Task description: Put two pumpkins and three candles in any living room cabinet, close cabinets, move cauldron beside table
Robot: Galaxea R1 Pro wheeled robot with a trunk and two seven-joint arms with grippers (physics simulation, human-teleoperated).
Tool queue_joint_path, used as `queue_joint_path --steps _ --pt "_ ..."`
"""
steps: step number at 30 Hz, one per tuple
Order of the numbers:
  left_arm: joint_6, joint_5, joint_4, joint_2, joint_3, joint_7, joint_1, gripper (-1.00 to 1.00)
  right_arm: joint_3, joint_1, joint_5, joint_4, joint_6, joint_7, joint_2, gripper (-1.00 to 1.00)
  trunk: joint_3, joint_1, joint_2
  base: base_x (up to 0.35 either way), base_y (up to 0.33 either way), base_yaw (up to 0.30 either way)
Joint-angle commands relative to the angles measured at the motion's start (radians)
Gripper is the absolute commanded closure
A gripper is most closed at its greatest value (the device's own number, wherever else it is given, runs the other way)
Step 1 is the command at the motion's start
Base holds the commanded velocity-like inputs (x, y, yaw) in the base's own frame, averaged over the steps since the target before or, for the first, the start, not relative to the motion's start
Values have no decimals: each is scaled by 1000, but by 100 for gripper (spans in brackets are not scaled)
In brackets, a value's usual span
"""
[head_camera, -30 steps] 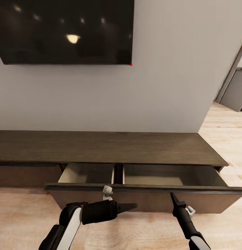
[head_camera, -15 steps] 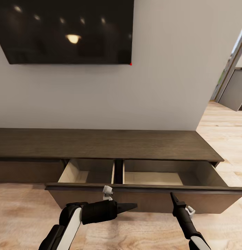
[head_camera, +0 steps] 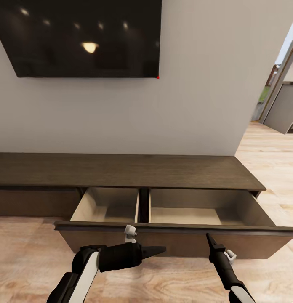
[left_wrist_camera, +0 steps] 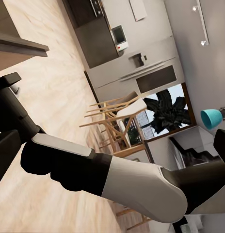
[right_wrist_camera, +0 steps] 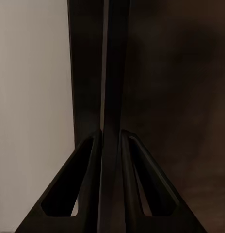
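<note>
Cabinet (head_camera: 134, 170) stands against the wall just ahead of both hands, its wide drawer (head_camera: 171, 235) pulled out and bare inside. Right hand (head_camera: 210, 241) is clamped shut on the drawer's front edge. Left hand (head_camera: 159, 251), fingers wide open, points sideways toward the right hand, just below the drawer front.
</note>
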Motion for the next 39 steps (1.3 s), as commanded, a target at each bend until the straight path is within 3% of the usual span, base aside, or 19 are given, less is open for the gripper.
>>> queue_joint_path --steps 1,39 --pt "4 0 0 0 1 -2 0 -100 -11 -1 -25 -1 16 11 -1 100 -1 -1 0 -82 0 0" --pt "4 1 0 1 1 -2 0 -100 -11 -1 -26 -2 16 11 -1 100 -1 -1 0 -47 0 0"
